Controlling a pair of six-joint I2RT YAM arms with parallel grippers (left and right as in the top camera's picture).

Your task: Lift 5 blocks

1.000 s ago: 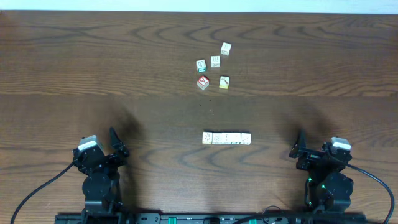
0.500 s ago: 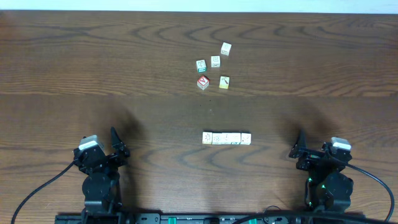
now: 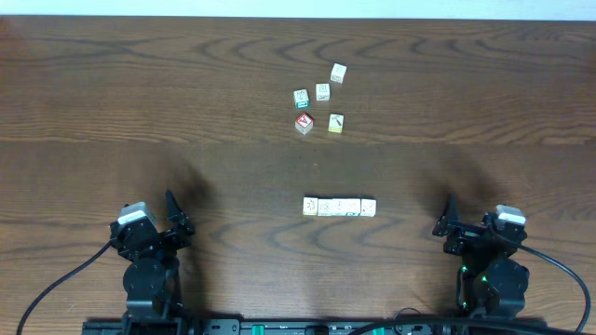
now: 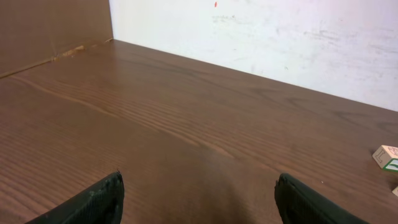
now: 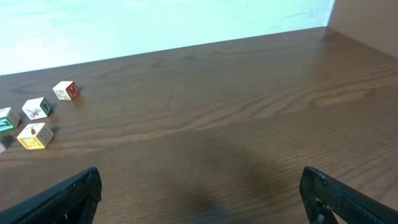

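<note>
Several small cream-white blocks point(image 3: 340, 207) with faint green marks lie side by side in a straight row on the dark wooden table point(image 3: 112, 102), at its middle front. My left gripper point(image 3: 155, 214) rests at the front left, far left of the row, open and holding nothing. At the front right, my right gripper point(image 3: 475, 216) is also open and holds nothing, well to the right of the row. Each wrist view shows only bare wood between the open left gripper point(image 4: 199, 179) and right gripper point(image 5: 200, 171) fingers. Neither wrist view shows the row.
A loose cluster lies farther back: a red-faced cube point(image 3: 304, 123), a yellowish cube point(image 3: 336, 123) and three pale cubes point(image 3: 322, 91). Some appear at the left of the right wrist view point(image 5: 36, 108), and two at the right edge of the left wrist view point(image 4: 387, 157).
</note>
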